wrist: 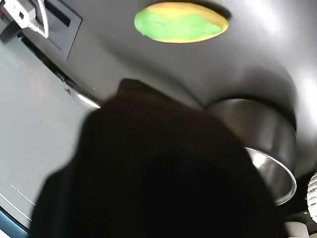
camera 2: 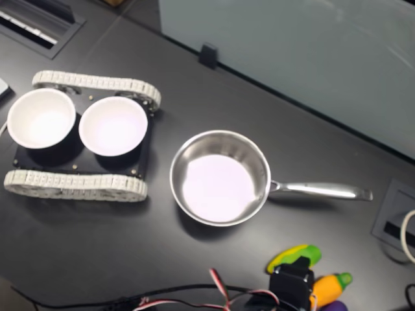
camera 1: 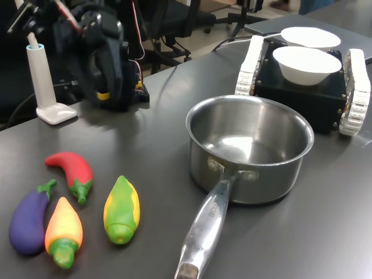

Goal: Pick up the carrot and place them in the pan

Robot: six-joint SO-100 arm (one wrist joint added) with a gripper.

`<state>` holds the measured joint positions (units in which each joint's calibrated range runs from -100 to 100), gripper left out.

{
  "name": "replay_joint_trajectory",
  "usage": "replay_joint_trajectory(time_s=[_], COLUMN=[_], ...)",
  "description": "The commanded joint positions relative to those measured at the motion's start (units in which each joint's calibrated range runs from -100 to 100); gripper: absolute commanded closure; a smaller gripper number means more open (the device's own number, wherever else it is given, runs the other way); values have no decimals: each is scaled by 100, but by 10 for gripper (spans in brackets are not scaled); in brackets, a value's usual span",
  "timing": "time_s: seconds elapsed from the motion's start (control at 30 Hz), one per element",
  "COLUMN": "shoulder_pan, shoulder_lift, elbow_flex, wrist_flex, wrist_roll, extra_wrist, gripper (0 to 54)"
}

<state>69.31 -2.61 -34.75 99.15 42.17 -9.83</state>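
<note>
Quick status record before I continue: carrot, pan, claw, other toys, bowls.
carrot: on the table, green end toward the first exterior view's camera, between eggplant and corn
pan: empty, upright
claw: above the table, jaws not visible, state unclear
chili: just behind the carrot in the first exterior view
bowls: two, empty, on a tracked base
</note>
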Motion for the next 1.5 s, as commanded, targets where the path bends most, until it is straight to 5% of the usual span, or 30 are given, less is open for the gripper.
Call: replay_joint_trajectory(time_s=[0.0, 0.57, 0.73, 1.07, 1.47], shoulder_pan=[500, 1418, 1361, 1051, 936], shoulder_lift=[240, 2222, 2813, 3462, 3892], elbow_flex=[-609, -2081, -2599, -2772, -2154], wrist_flex=[51, 42, 42, -145, -1237], wrist_roll=[454, 1626, 1695, 1651, 1524], extra_wrist=[-152, -160, 83, 470, 747], gripper=[340, 213, 154, 148, 153])
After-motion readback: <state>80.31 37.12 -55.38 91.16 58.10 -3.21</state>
